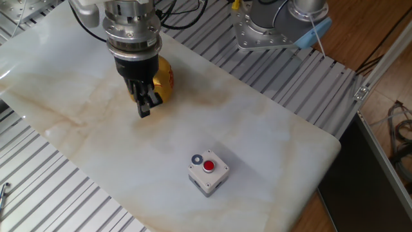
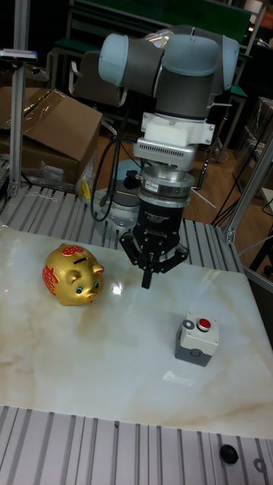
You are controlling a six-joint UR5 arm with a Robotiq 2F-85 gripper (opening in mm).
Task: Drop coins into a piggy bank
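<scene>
Coin [image 1: 197, 159] rests on the grey box [image 1: 208, 175], awaiting pickup; fingers [image 2: 146, 281] pinched together, empty, between it and the piggy bank [image 2: 70, 275].

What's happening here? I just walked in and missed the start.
A single robot arm is working on a marble table. Its gripper, fingers closed together and apparently empty, hangs above the table beside the gold piggy bank. One coin lies on top of the grey button box, not yet picked up.

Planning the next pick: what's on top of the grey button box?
On the grey box sit its red button and one coin, beside the button. Nothing covers the top in either view.
</scene>
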